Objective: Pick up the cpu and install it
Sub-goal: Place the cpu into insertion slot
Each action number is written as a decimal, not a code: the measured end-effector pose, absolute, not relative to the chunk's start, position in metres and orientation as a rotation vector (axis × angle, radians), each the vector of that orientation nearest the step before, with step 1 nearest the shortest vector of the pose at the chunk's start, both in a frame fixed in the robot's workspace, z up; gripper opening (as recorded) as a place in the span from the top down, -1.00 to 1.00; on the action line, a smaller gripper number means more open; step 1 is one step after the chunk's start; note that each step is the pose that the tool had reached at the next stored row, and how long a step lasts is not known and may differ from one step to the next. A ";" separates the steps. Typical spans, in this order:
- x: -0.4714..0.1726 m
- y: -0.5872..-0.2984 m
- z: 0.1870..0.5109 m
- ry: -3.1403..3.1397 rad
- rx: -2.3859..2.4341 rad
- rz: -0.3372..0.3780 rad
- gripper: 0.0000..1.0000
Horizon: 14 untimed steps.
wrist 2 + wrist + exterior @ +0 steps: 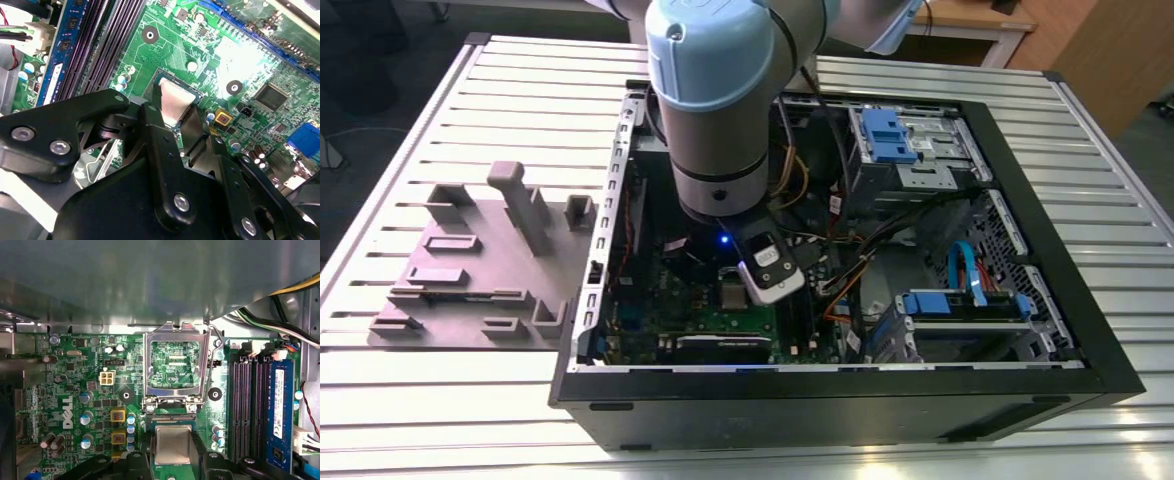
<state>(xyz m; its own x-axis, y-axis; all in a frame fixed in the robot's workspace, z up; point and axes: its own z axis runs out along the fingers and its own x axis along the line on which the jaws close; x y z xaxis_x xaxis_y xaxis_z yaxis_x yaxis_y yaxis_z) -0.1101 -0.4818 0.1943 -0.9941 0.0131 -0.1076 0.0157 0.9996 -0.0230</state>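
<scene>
The cpu (172,442), a small silvery square with a pale green rim, sits low over the socket on the green motherboard (75,390). In both wrist views my gripper (172,454) has one black finger (144,460) against each of two opposite edges of the chip. The silvery top (175,100) shows between the fingers (152,130) of my gripper (175,117), which is shut on it. Whether the chip rests in the socket or hovers just above, I cannot tell. In the exterior view the arm reaches down into the open computer case, with the gripper (734,292) above the board.
The socket's metal frame (175,335) stands flipped open beside the cpu. Long black memory slots (250,405) and a blue stick (280,410) run alongside. Cables (280,315) hang near the case wall (854,385). A grey fixture (480,260) lies at the exterior view's left.
</scene>
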 end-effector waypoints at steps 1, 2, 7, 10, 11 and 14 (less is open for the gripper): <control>-0.110 -0.482 0.194 3.034 0.022 -0.036 0.16; -0.110 -0.482 0.194 3.034 0.022 -0.036 0.16; -0.110 -0.482 0.194 3.034 0.022 -0.036 0.16; -0.110 -0.482 0.196 3.034 0.022 -0.036 0.16; -0.110 -0.482 0.197 3.034 0.022 -0.036 0.16; -0.110 -0.482 0.198 3.033 0.022 -0.038 0.16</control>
<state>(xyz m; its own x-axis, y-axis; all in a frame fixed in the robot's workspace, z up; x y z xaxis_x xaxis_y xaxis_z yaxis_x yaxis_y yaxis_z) -0.1099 -0.4816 0.1981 -0.9941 0.0131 -0.1079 0.0158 0.9996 -0.0241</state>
